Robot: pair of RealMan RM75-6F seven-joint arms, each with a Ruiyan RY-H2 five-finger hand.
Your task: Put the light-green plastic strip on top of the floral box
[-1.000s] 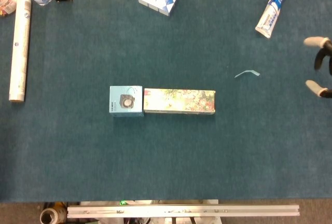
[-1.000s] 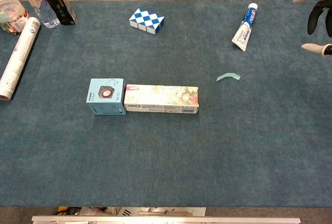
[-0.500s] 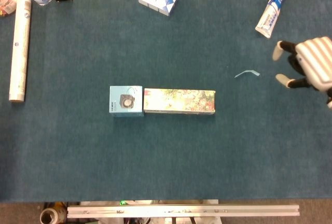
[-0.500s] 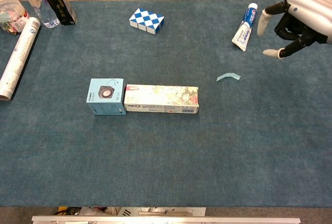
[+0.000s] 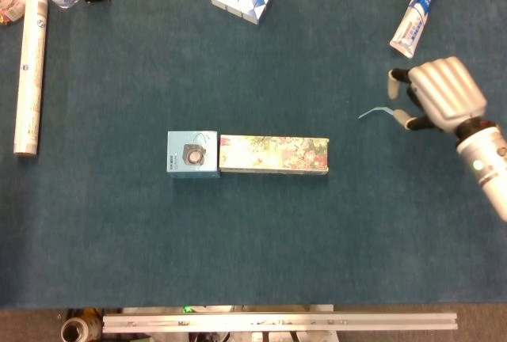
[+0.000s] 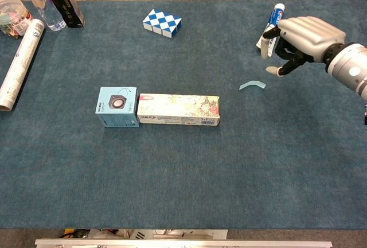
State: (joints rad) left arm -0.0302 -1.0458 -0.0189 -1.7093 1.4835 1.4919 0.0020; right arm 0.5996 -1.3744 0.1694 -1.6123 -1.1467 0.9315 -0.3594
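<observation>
We note the floral box lying flat mid-worktop, its left end against a small blue box. To its right, well apart, the light-green plastic strip lies on the worktop. Just right of it hovers the right hand, knuckles up, fingers apart, holding nothing.

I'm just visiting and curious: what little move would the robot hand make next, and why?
Probably lower the right robot hand onto the light-green plastic strip and pinch it: the strip lies untouched on the cloth, beside the open fingers, apart from the floral box.
</observation>
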